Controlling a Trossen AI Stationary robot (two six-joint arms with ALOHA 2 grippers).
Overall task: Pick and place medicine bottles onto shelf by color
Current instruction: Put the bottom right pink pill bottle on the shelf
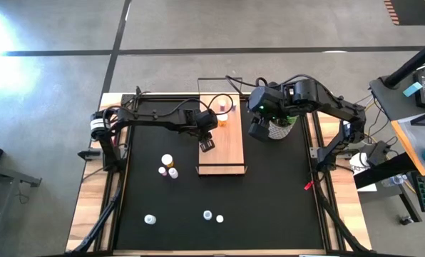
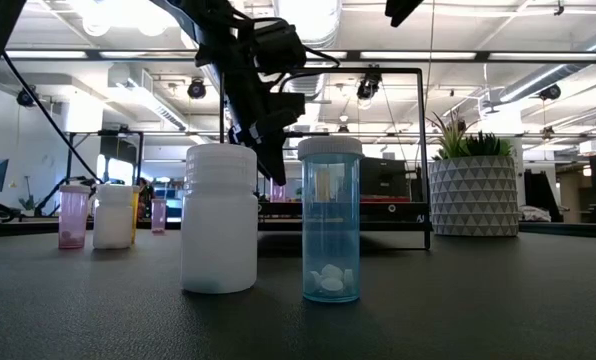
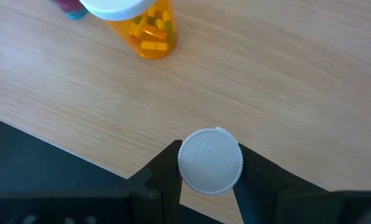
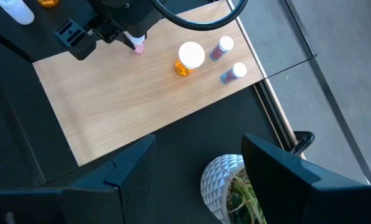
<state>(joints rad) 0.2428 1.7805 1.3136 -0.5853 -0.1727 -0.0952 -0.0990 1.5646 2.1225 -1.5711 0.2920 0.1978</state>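
While a small bottle with a pale ribbed round cap (image 3: 210,160) is being held clamped between the two dark fingers of the left gripper (image 3: 209,168), it is being carried over the long light-wood shelf board (image 1: 230,143), near that board's left edge. Only the cap is being shown by the left wrist view; a pink body under it is being hinted at by the right wrist view (image 4: 137,44), so a place beside the two small pink-bodied bottles (image 4: 221,48) at the shelf's far end seems called for. A good placement is judged to need a level descent, a clear gap from the orange pill-filled bottle (image 3: 145,25) standing on the board, and release only once the base is resting flat. The right gripper (image 4: 195,168) is being held with its fingers apart above the white-patterned pot of the green plant (image 4: 226,186), waiting. Bottles not yet sorted are being shown by the high view: three beside the shelf (image 1: 168,166) and three near the front edge of the black mat (image 1: 212,216). Two of these, an opaque white bottle (image 2: 219,218) and a pale blue transparent one (image 2: 330,220), are being shown upright at table height.
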